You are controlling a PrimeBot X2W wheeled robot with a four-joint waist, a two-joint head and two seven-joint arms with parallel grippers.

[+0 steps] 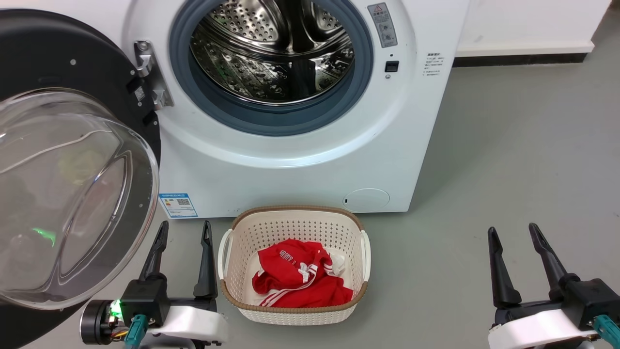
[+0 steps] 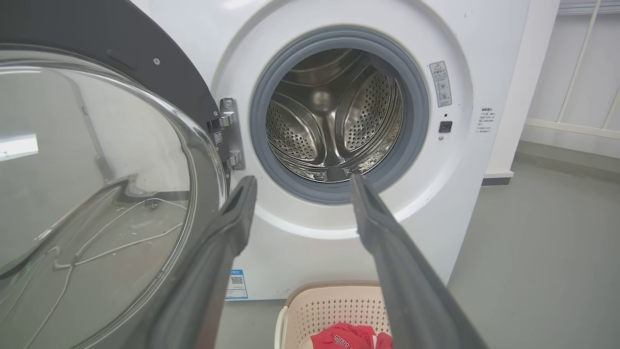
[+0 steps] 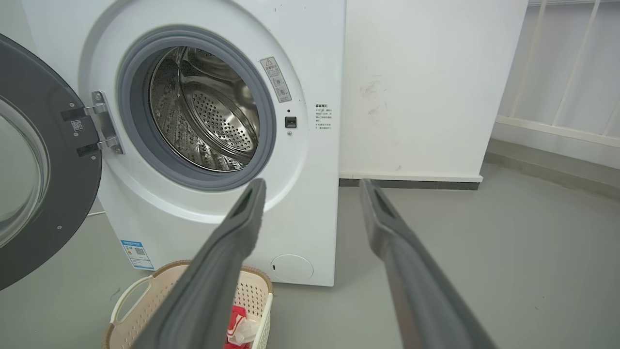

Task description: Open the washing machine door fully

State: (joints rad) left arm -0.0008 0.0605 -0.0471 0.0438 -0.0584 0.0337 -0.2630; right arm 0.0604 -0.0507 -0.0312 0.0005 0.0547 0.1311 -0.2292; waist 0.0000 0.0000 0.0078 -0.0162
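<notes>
Grey floor (image 1: 508, 160) carries the washing machine (image 1: 300, 174), ahead of both grippers. The washing machine door (image 1: 72, 194) hangs swung wide just left of the left gripper (image 1: 186, 225), whose fingers (image 1: 207, 261) stand apart and empty; the right gripper (image 1: 512, 228), well right of a cream basket (image 1: 290, 212), is likewise spread, holding nothing.

The large round glossy black washing machine door (image 1: 72, 194), with a clear bulging glass bowl window (image 1: 58, 160) at its centre, stands swung wide open to the left on a metal hinge (image 1: 151, 72). The big white front-loading washing machine (image 1: 310, 165) stands on the grey floor (image 1: 508, 169), its grey rubber ring (image 1: 271, 123) and perforated steel drum (image 1: 271, 53) exposed, with a blue label (image 1: 178, 205) low on its front.
</notes>
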